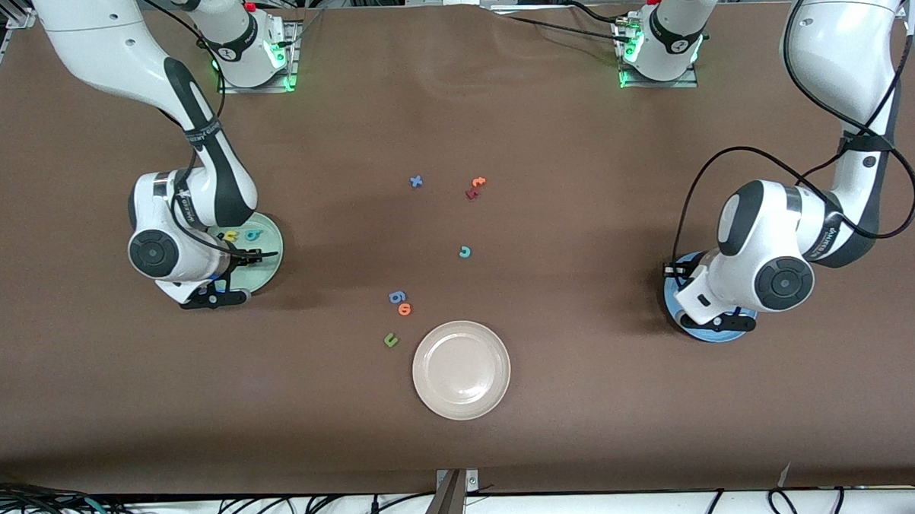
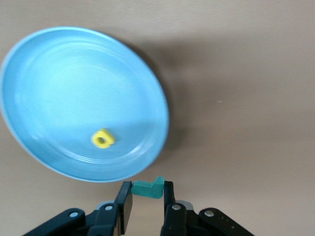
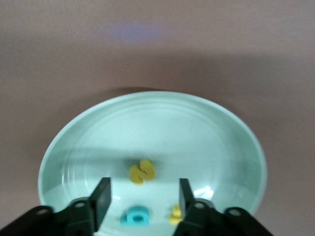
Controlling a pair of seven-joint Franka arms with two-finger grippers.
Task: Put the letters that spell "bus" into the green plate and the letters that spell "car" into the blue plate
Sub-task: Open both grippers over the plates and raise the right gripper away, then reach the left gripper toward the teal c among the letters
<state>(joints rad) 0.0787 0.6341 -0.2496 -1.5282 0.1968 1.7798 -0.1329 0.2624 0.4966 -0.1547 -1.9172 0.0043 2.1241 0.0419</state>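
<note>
**Teal "r" gripped above the blue plate's edge; three letters lie in the green plate**

Foam letters are sorted between two plates on a brown table (image 1: 584,405). The left gripper (image 2: 147,204) hangs over the rim of the blue plate (image 2: 44,64), at the left arm's end of the table, its fingers (image 2: 125,204) clenched on the teal "r" (image 2: 149,188). In the left wrist view the held letter sits just outside the plate's rim. The yellow "a" (image 2: 102,138) lies inside the blue plate.

The right gripper (image 3: 142,201) hangs over the green plate (image 3: 216,128), at the right arm's end of the table, its jaws released and holding nothing. Below it in the plate lie the yellow "s" (image 3: 142,171), the teal "b" (image 3: 135,217) and the yellow "u" (image 3: 175,215), all apart from the fingers.

The teal "c" (image 1: 465,251) rests on the bare table, roughly midway between the two plates. Farther from the front camera lie a blue "x" (image 1: 417,181) and an orange and dark red letter pair (image 1: 475,187). Nearer lie a blue "g" (image 1: 397,296), touching an orange "o" (image 1: 404,309), and a green "u" (image 1: 390,339) just beside the beige-white plate (image 1: 462,378).
</note>
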